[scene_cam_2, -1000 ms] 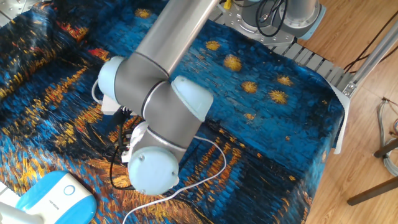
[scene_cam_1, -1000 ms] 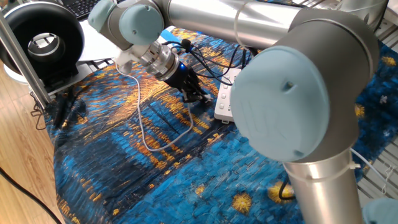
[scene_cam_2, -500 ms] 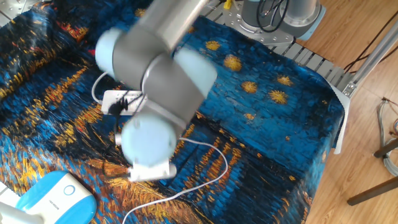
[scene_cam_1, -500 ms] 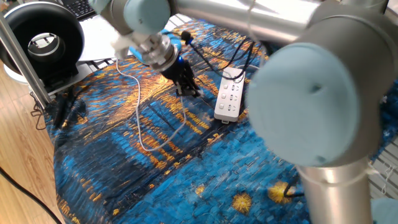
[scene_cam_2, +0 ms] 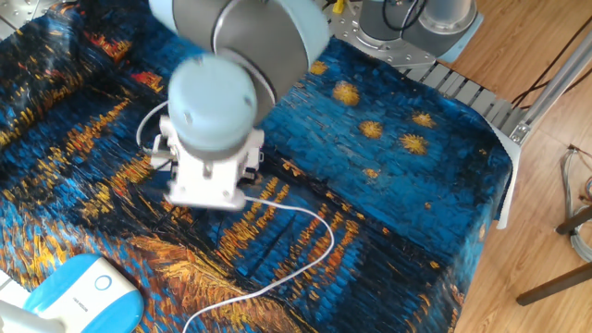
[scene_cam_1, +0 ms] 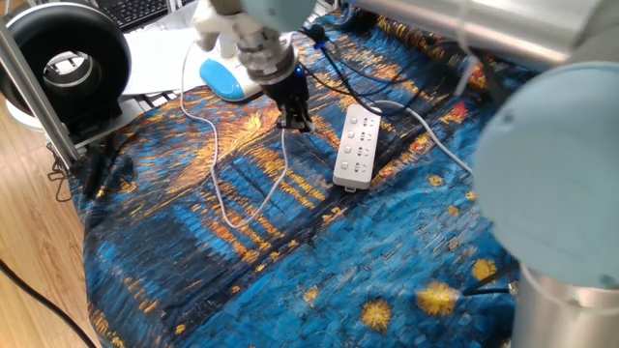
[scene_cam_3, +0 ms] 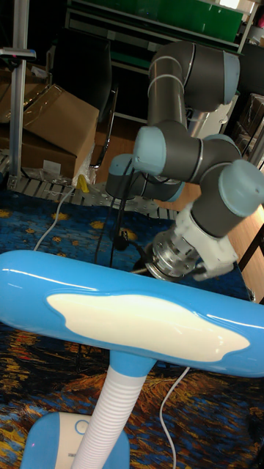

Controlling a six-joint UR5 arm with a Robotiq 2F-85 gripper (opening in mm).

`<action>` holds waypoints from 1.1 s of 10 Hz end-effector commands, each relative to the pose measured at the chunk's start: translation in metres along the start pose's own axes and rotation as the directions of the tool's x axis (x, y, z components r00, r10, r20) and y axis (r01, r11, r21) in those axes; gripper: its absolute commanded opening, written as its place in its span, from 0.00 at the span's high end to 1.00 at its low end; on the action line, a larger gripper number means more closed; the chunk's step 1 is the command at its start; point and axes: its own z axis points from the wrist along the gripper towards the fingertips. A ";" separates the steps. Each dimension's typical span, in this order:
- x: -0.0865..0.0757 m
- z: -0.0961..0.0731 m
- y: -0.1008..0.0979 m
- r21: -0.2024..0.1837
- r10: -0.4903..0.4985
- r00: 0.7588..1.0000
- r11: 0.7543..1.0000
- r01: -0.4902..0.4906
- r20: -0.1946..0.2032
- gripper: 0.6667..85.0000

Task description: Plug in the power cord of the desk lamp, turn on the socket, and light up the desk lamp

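In one fixed view my gripper hangs just above the cloth, left of the socket, a white power strip lying flat. Its dark fingers are shut on the plug end of the power cord, which drops from them, loops over the cloth and runs back to the desk lamp's blue base. In the other fixed view the wrist hides the gripper; the power cord and the lamp base show. The tall fixed view is filled by the desk lamp, unlit, which hides the fingers.
A thick white cable leaves the socket's far end. Black cables trail from the wrist over the cloth. A black ring-shaped device stands at the far left behind a metal post. Cardboard boxes sit behind the table.
The gripper has moved up and away across the cloth, carrying the cord's plug end with it. The arm has swung aside, so the socket now shows whole.
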 end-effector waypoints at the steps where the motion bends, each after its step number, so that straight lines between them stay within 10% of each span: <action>1: -0.005 -0.006 0.001 -0.062 0.153 0.984 0.987 -0.148 0.093 0.99; 4: -0.016 -0.007 -0.017 -0.018 0.253 0.957 0.967 -0.253 0.143 0.99; 6: -0.041 -0.013 0.018 -0.217 0.504 0.851 0.856 -0.469 0.149 0.99; 7: -0.036 -0.012 0.011 -0.200 0.597 0.792 0.797 -0.569 0.126 0.99; 9: -0.027 -0.010 -0.033 -0.048 0.588 0.784 0.805 -0.592 0.200 0.99; 11: -0.013 -0.020 -0.040 -0.125 0.607 0.775 0.794 -0.594 0.173 0.99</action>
